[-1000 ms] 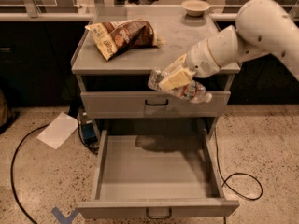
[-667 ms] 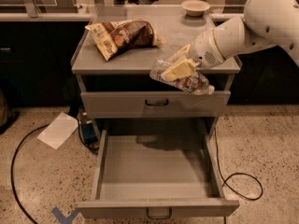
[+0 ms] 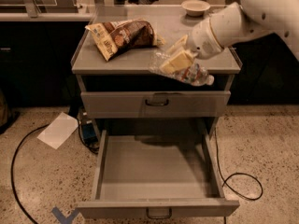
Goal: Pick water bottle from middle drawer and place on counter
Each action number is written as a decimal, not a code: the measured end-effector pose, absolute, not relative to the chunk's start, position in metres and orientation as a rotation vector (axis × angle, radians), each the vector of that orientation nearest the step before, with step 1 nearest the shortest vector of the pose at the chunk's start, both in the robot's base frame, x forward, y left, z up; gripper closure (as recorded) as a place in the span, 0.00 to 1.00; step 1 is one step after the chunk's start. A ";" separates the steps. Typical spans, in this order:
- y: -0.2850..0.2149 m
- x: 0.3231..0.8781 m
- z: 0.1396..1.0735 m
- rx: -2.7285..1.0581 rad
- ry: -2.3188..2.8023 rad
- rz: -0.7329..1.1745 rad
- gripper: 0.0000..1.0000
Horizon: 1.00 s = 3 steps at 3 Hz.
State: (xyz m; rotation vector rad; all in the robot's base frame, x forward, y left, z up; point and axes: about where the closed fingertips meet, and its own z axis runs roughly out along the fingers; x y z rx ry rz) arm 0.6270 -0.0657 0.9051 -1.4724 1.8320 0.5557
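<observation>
My gripper (image 3: 179,59) is shut on the water bottle (image 3: 195,73), a clear crinkly bottle with a red-and-white label and a pale cap pointing right and down. The bottle is tilted and held at the front right edge of the counter (image 3: 117,62), partly over it and partly in front of it. My white arm reaches in from the upper right. The middle drawer (image 3: 154,171) is pulled fully open below and shows a bare grey floor.
A brown-and-cream snack bag (image 3: 122,35) lies on the counter's left half. A white bowl (image 3: 195,6) stands on the counter's back right corner. The upper drawer (image 3: 156,104) is closed. A sheet of paper (image 3: 58,129) and cables (image 3: 243,185) lie on the floor.
My gripper has lifted the water bottle upward, from in front of the closed upper drawer to the level of the counter's front edge.
</observation>
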 end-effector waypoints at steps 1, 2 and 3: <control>-0.060 0.654 0.949 -1.572 1.806 0.425 1.00; -0.058 0.683 0.983 -1.615 1.772 0.321 1.00; -0.065 0.715 1.003 -1.545 1.743 0.301 1.00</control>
